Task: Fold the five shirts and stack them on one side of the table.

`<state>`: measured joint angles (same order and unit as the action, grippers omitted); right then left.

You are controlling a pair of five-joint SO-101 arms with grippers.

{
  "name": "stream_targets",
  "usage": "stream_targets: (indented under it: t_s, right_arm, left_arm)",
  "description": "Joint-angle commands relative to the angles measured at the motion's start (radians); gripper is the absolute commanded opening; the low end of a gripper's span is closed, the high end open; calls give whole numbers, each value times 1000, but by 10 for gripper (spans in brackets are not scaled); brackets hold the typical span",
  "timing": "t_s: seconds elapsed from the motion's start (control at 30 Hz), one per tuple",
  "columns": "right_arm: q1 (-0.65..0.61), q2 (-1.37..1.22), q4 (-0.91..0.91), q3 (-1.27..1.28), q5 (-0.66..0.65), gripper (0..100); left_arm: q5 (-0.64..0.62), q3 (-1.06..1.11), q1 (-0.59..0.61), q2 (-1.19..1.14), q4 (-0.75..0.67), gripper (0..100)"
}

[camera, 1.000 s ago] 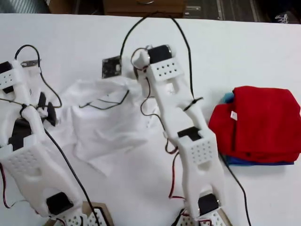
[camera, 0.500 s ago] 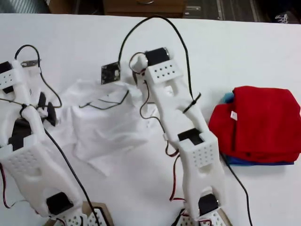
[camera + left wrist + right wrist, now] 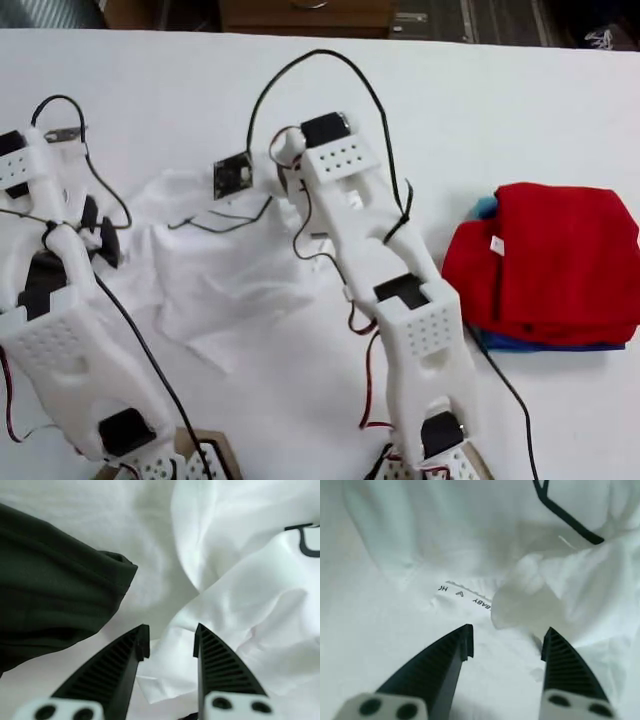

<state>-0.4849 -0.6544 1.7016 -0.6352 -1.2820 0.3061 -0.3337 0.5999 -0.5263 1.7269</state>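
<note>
high view: a white worktop (image 3: 520, 100) carries two white arms, a loose shirt and a stack of folded ones.
white shirt: the white shirt (image 3: 225, 265) lies crumpled and unfolded on the worktop, between the two arms, towards the left half of the surface.
black line: a thin black line (image 3: 225, 218) crosses the upper part of the white shirt; whether it is print or cord i cannot tell.
folded stack: a red shirt (image 3: 550, 260) lies folded on top at the right side of the worktop, well apart from the white shirt; a blue shirt (image 3: 545, 343) shows as a strip under its near edge and at its far left corner.
left arm: the left arm (image 3: 60, 330) stands at the left edge of the worktop, beside the white shirt's left border.
left end effector: in the left wrist view the left end effector (image 3: 171, 642) has its fingers spread, poised over the edge of the white shirt.
dark cloth: a dark cloth (image 3: 50, 580) lies just beside the white shirt, on the side of one finger.
right arm: the right arm (image 3: 390, 280) stretches diagonally across the middle, its wrist over the white shirt's far right part.
right end effector: in the right wrist view the right end effector (image 3: 506, 642) is spread wide above the white shirt, a bunched fold of the fabric just ahead of its tips.
</note>
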Motion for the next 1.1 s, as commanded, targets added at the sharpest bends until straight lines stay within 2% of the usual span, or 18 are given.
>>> stream_targets:
  t_s: [0.0, 0.23, 0.47, 0.87, 1.0, 1.07]
  right_arm:
    - [-5, 58, 7, 2, -6, 230]
    - [22, 56, 5, 2, -6, 228]
    - [59, -15, 4, -8, -6, 80]
    - [67, -25, 4, -8, -6, 108]
    - [79, -27, 4, -3, -3, 217]
    - [77, -31, 4, -2, -5, 233]
  left_arm:
    - [-6, -4, -11, 75, -6, 173]
    - [-6, -4, -9, 75, -6, 173]
    - [-6, -4, -9, 75, -6, 173]
    - [-5, -4, -8, 75, 2, 173]
    - [-3, -4, -8, 75, 2, 173]
    - [-3, -4, -8, 75, 2, 173]
